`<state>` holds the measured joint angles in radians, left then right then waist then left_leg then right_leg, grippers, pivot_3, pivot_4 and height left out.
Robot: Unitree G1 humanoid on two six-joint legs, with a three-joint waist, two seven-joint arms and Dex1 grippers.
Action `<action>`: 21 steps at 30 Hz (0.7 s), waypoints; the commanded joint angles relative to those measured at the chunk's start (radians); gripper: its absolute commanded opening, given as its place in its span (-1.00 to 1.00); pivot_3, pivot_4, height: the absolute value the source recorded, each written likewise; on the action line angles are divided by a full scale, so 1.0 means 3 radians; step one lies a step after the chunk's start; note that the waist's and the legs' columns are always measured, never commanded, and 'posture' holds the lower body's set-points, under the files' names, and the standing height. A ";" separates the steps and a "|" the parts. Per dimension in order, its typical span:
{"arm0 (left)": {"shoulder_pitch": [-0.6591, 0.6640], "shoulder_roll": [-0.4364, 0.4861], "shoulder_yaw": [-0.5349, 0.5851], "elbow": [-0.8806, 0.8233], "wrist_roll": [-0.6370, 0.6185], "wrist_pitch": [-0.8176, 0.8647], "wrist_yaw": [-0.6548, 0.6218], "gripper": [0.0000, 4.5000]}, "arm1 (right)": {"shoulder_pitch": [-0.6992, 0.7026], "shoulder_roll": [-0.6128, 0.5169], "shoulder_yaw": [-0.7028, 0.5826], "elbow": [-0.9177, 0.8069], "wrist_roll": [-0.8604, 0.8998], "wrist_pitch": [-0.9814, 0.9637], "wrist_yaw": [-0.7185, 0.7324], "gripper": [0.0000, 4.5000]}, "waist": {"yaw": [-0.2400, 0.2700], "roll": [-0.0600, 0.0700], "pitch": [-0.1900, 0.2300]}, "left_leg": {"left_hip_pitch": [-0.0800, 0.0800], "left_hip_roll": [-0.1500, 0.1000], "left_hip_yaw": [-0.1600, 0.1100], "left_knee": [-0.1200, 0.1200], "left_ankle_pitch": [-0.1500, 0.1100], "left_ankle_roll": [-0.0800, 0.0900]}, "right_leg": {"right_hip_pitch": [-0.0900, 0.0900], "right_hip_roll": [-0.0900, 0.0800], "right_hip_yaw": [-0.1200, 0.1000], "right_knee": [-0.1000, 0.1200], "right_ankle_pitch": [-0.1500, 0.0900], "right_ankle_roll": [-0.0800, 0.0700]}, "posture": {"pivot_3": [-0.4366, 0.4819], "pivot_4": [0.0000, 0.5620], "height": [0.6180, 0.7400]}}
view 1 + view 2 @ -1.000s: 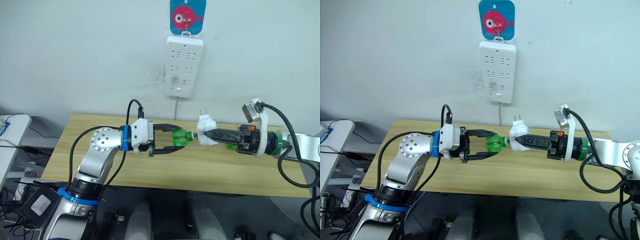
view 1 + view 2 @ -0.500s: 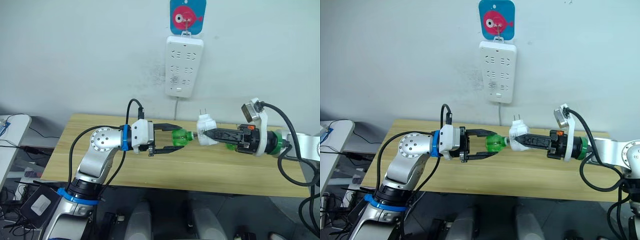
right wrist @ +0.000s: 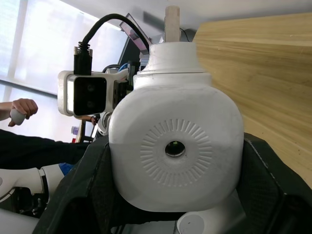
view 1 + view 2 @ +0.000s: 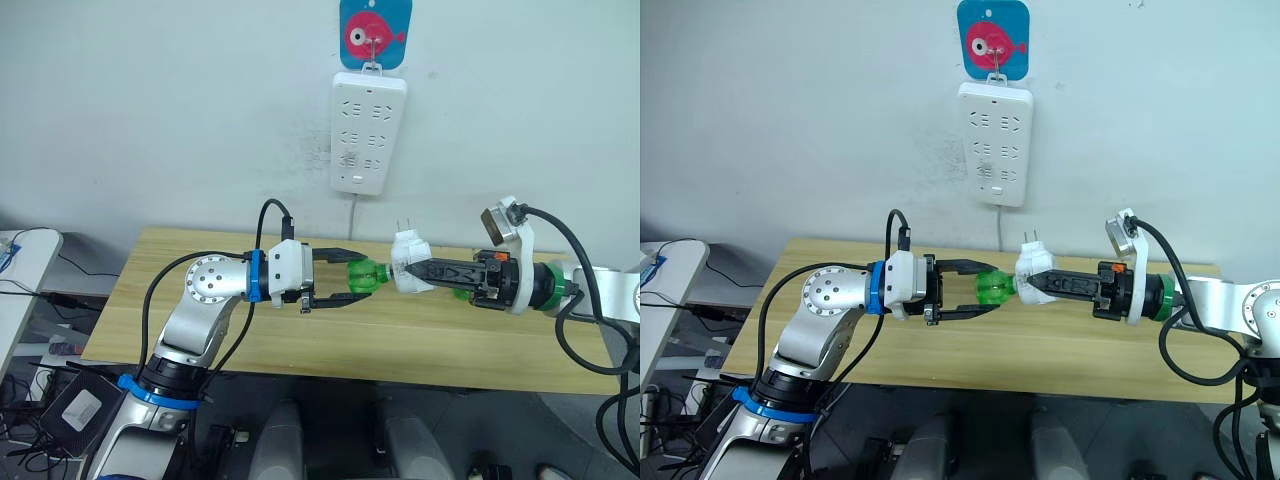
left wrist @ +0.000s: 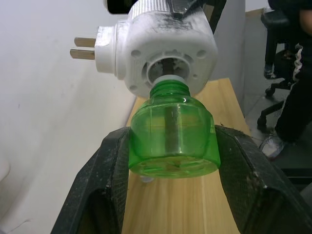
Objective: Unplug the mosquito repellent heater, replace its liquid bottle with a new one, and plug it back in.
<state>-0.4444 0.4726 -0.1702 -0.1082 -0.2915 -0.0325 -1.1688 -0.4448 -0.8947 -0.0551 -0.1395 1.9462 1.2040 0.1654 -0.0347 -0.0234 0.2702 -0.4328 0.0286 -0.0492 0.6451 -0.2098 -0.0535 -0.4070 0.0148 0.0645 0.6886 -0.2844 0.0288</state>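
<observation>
Both arms are silver-grey with rounded joints and loose black cables. The left arm [image 4: 205,300] carries blue rings and a white wrist block before black fingers. The right arm [image 4: 590,295] has a green ring, an orange tab and a white wrist camera bracket.

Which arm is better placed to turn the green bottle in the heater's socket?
Probably the left. Its tool already grips the green bottle, whose neck meets the heater socket; the right tool only steadies the heater.
</observation>
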 commanded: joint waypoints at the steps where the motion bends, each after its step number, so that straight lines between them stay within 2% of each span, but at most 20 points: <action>1: -0.0042 0.0003 -0.0004 -0.0074 -0.0041 -0.0041 0.0008 0.00 | -0.0041 -0.0046 -0.0065 -0.0091 0.0087 0.0000 0.0034 0.32 | 0.0000 0.0000 0.0000 | 0.0000 0.0000 0.0000 0.0000 0.0000 0.0000 | 0.0000 0.0000 0.0000 0.0000 0.0000 0.0000 | -0.11 -0.18 1.00; 14: -0.0135 -0.0199 -0.0185 -0.0187 -0.0037 -0.0070 0.0014 0.00 | -0.0138 0.0152 0.0042 -0.0228 0.0087 -0.0160 -0.0264 0.32 | 0.0002 0.0000 0.0000 | 0.0000 0.0000 0.0000 0.0000 0.0000 0.0000 | 0.0000 0.0000 0.0000 0.0000 0.0000 0.0000 | -0.12 -0.17 1.00; 21: -0.0223 -0.0298 -0.0199 -0.0065 0.0001 -0.0111 0.0047 0.00 | -0.0117 0.0217 0.0052 -0.0361 0.0087 -0.0137 -0.0225 0.32 | 0.0001 0.0000 0.0000 | -0.0001 0.0000 0.0000 0.0000 0.0000 0.0000 | 0.0000 0.0000 0.0000 0.0000 0.0000 0.0000 | -0.12 -0.17 1.00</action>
<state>-0.4767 0.4261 -0.1837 -0.0837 -0.2734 -0.0323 -1.1489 -0.4616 -0.8494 -0.0508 -0.1621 1.9406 1.1645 0.0709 -0.0343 -0.0234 0.2702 -0.4329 0.0285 -0.0493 0.6452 -0.2098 -0.0535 -0.4070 0.0149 0.0645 0.6885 -0.2844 0.0288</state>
